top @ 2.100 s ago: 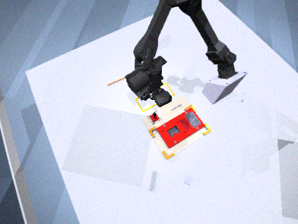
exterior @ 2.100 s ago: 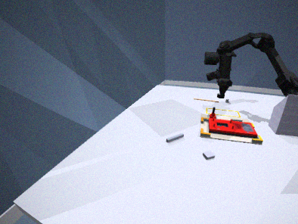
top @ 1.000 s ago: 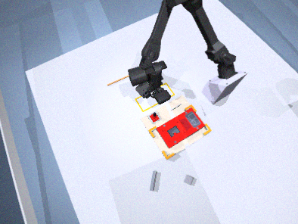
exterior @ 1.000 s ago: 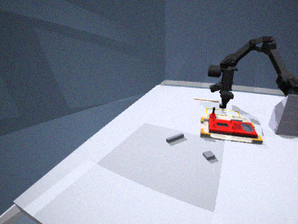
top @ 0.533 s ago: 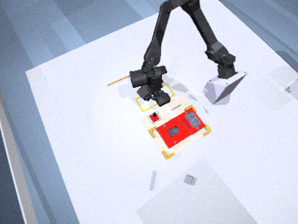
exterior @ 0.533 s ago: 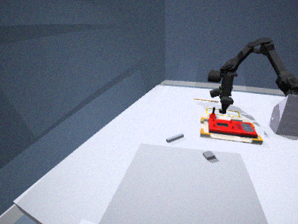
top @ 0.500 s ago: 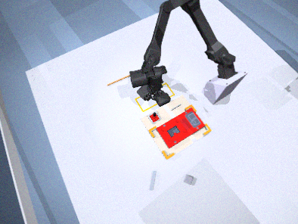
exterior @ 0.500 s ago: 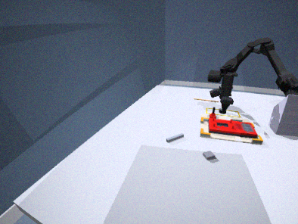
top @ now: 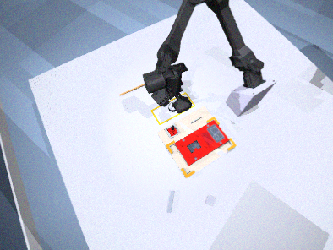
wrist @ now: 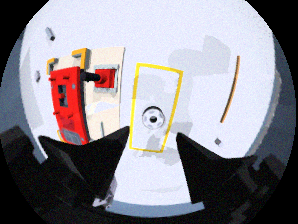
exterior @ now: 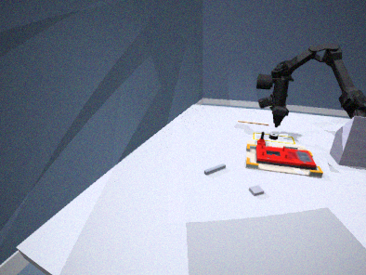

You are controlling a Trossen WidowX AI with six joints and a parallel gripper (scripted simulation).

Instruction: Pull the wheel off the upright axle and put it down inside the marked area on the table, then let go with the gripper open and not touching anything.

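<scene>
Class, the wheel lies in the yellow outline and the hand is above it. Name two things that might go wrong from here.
1. The hand hangs directly over the wheel; dipping down might knock it.
2. The wheel sits inside the yellow outline, so a nudge might roll it over the line toward the red board.

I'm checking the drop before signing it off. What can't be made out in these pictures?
- Top view: the gripper covers most of the wheel, so its place in the marked area is unclear.
- Exterior view: wheel too small to judge whether it lies flat.
</scene>
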